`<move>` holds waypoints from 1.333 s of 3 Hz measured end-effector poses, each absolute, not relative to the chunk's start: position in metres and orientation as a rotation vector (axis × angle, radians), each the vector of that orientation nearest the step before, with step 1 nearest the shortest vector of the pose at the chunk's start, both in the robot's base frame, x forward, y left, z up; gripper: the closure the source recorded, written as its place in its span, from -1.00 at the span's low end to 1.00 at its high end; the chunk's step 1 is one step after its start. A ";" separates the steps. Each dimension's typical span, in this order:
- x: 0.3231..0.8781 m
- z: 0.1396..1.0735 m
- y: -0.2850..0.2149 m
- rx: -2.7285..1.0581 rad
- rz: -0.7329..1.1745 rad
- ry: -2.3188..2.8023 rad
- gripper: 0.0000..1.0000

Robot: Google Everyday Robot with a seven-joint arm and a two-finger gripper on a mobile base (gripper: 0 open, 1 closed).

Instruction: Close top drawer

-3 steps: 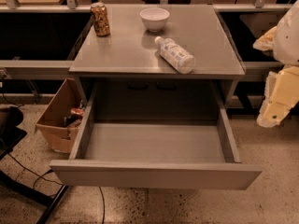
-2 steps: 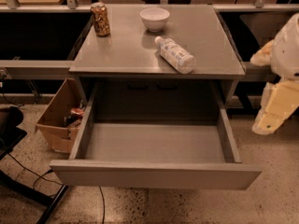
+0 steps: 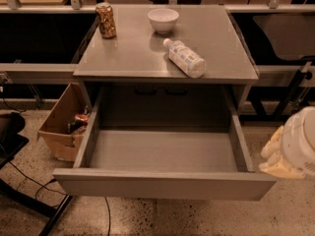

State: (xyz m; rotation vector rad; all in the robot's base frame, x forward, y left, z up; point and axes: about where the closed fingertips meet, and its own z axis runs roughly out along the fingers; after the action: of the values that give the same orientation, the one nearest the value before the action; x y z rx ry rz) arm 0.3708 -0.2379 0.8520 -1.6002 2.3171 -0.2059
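Drawer (image 3: 162,183) stands open, gripper (image 3: 276,156) right of it; cardboard box (image 3: 58,118) holds cans (image 3: 79,121).

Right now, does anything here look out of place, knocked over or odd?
The bottle lies on its side on the cabinet top, while the can and the bowl stand upright. The top drawer is pulled far out and looks empty. The gripper is low at the right, beside the drawer's front corner.

Grey tabletop (image 3: 216,38), patterned can (image 3: 106,20) upright at back left, white bowl (image 3: 163,19) at back centre, plastic bottle (image 3: 184,58) lying on its side right of centre, speckled floor (image 3: 197,218) below, open cardboard box (image 3: 61,127) on it at left, gripper (image 3: 273,156) above the floor at far right.
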 end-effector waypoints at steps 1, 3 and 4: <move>0.344 0.781 -0.236 -1.558 -0.168 2.354 0.83; 0.287 0.601 -0.234 -1.580 -0.065 2.440 1.00; 0.291 0.533 -0.233 -1.551 -0.002 2.439 1.00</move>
State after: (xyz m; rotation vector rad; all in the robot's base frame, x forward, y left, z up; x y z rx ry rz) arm 0.2906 -0.2328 0.5326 -1.5507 2.4387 -0.0020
